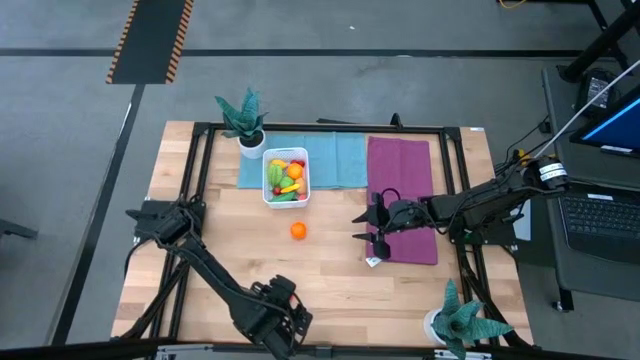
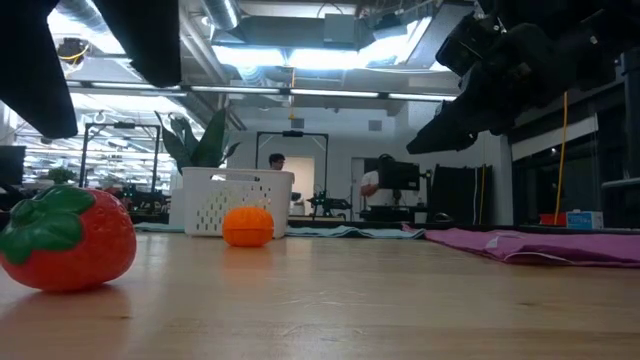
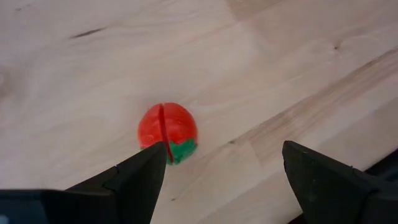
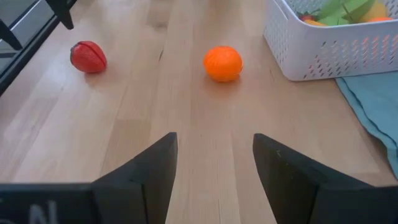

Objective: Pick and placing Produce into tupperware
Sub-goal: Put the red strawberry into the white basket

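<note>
High view puts most of the produce already inside the white tupperware (image 1: 286,178), which sits at the far middle of the table (image 1: 330,290) on the edge of a teal cloth (image 1: 335,158). Green, yellow, orange and red pieces are piled in it. Two pieces are left out, by my reading: an orange (image 1: 298,231) on bare wood just near of the tupperware, and a strawberry (image 3: 167,131) close to the table's near edge, hidden under the left arm from above.

Left pincer (image 3: 224,165) hangs over that strawberry at the near edge, fingers spread wide. Its wrist view shows the fruit lying beside one finger, off to one side of the gap rather than centred. Nothing is held; whether the finger touches the fruit, cannot tell.

Right pincer (image 1: 366,229) is at the left edge of the purple cloth (image 1: 402,195), right of the orange and pointing toward it. Its fingers stand apart and empty, clear of the table in the low view. The orange lies ahead of the gap, well short of the fingers.

Judgement: task near its end, two picks remaining.
</note>
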`<state>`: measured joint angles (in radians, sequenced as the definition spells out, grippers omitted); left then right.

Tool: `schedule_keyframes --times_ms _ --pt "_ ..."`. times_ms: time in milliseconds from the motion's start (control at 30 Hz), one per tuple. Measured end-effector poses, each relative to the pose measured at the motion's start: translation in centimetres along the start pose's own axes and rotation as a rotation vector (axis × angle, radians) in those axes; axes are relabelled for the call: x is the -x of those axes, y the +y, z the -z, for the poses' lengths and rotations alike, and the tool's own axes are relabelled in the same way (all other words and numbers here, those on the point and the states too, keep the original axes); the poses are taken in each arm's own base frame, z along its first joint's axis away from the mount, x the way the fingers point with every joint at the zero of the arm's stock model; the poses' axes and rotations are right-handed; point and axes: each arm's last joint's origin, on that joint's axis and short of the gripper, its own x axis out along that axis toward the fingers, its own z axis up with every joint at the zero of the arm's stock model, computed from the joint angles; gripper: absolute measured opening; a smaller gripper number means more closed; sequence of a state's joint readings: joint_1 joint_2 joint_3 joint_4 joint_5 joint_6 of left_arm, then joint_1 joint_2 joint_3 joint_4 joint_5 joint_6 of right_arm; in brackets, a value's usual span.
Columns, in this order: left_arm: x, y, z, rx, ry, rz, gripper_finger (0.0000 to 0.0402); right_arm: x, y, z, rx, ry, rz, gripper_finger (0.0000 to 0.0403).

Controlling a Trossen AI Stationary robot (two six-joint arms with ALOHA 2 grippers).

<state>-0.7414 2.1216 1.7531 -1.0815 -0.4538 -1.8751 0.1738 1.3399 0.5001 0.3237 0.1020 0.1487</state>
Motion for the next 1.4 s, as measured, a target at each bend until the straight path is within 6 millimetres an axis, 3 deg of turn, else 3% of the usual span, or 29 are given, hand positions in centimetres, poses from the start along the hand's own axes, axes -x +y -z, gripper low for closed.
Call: schedule_keyframes --times_ms 800,1100,1400 --pt "-0.3 0.0 -0.6 0.003 -0.008 -0.023 0.0308 0.0 0.0 0.1 0.024 0.008 0.001 0.0213" --pt "-2.5 0.4 -0.7 -0.008 0.066 -0.154 0.0308 0.0 0.0 0.1 0.024 0.014 0.002 0.0213" --pt "-2.8 0.3 -0.8 0.004 0.056 -0.146 0.0308 0.0 0.0 0.1 0.023 0.016 0.002 0.0213"
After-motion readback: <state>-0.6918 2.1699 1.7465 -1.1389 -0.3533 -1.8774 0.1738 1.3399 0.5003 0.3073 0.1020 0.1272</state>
